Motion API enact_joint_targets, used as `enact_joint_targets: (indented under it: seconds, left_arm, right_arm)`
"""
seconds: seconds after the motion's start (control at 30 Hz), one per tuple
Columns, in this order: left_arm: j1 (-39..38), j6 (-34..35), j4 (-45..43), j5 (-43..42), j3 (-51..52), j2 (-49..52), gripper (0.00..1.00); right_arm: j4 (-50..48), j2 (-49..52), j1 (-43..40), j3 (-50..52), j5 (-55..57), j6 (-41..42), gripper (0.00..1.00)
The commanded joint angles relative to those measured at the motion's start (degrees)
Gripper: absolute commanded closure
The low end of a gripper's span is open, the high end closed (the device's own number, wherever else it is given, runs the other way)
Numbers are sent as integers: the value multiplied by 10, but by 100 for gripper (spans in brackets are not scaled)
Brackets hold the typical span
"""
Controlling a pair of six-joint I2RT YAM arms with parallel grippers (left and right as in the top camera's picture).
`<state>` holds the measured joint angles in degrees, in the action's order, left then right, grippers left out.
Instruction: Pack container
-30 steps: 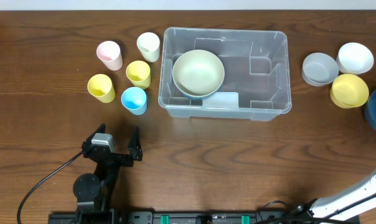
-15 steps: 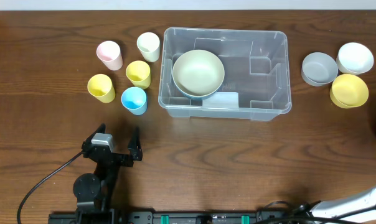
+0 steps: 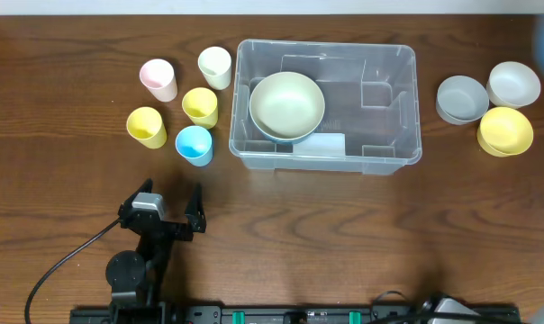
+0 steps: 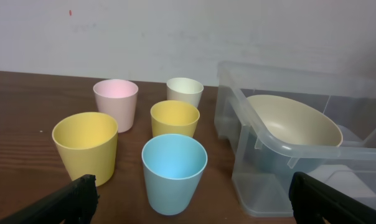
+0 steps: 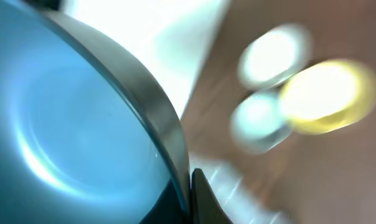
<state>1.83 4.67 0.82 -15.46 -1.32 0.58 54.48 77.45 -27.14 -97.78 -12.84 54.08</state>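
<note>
Overhead: container [image 3: 326, 42] sits mid-tabletop [image 3: 344, 225], cream bowl [image 3: 287, 105] in its left end. Left gripper [image 3: 171, 193] is well apart from it, jaws wide, empty.
Left wrist: cups [image 4: 173, 169] stand just beside the container.
Right wrist: blurred; right gripper [image 5: 189, 193] jaws hold the blue bowl [image 5: 70, 124] by its rim.
Likely step: bringing the bowl in. Next: line it up over the container.

The dark wooden table [image 3: 344, 225] bears the container [image 3: 326, 43] at its middle. To its left stand a pink cup [image 3: 158, 79], a cream cup [image 3: 214, 67], a blue cup [image 3: 194, 144], a yellow cup [image 3: 200, 106] and a second yellow cup [image 3: 146, 126]. To its right sit a grey bowl [image 3: 461, 98], a white bowl [image 3: 512, 84] and a yellow bowl [image 3: 505, 130], perhaps a stack.
</note>
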Motion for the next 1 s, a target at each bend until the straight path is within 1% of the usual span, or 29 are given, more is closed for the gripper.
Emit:
enact_joint_targets:
  seconds: [0.0,0.07,0.17,0.27,0.37,0.6,0.97]
  left_arm:
    - [3,3,18,-4,11,-3,2]
    - [3,3,18,-4,11,-3,2]
    - [3,3,18,-4,11,-3,2]
    - [3,3,18,-4,11,-3,2]
    - [3,3,18,-4,11,-3,2]
    - [3,3,18,-4,11,-3,2]
    - [3,3,18,-4,11,-3,2]
  right_arm:
    - [-9,21,151,0,39,-27,98]
    - [-19,47,240,0,79,-39,98]
    - [-35,105,346,0,120,-69,98]
    - [-56,165,410,0,124,-110,98]
    - [-61,220,453,0,128,-131,98]
    - [-49,294,508,0,130,-148,98]
    - [-39,353,514,0,122,-148,98]
